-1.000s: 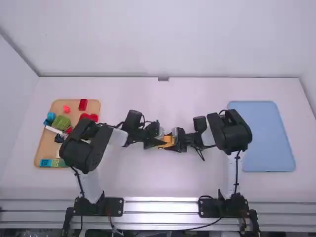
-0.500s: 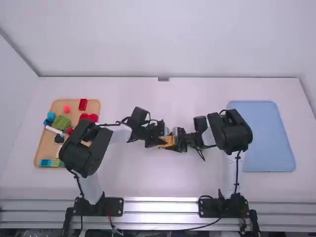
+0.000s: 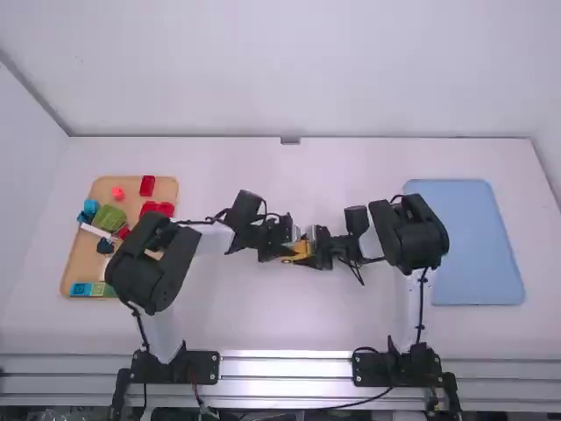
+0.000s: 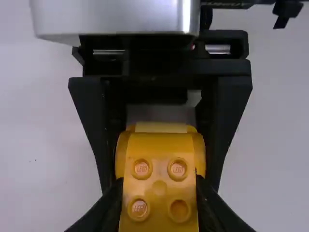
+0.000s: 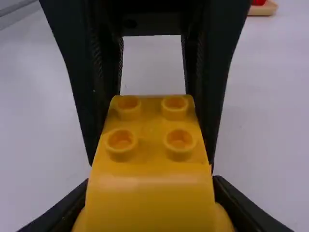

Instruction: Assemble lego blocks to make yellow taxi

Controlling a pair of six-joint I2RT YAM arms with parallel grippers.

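Note:
Near the middle of the table, my left gripper (image 3: 282, 250) and my right gripper (image 3: 323, 249) face each other with yellow blocks (image 3: 301, 251) between them. In the left wrist view, a studded yellow block (image 4: 159, 188) is held by the left gripper (image 4: 159, 200), its fingers shut on both sides. Behind it, a wider rounded yellow part (image 4: 120, 157) lies between the right gripper's fingers. The right wrist view shows the right gripper (image 5: 150, 203) shut on the smooth, rounded yellow part (image 5: 150, 198); the studded block (image 5: 150, 128) adjoins it, flanked by the left gripper's fingers.
On the left, a wooden tray (image 3: 77, 254) holds several loose red, green, blue and white pieces, partly under the left arm. A flat blue tray (image 3: 473, 246) lies at the right, beside the right arm.
The left arm has shifted slightly to the right, its gripper closer to the right one, and has stayed about still over the last half second. The right arm has barely moved.

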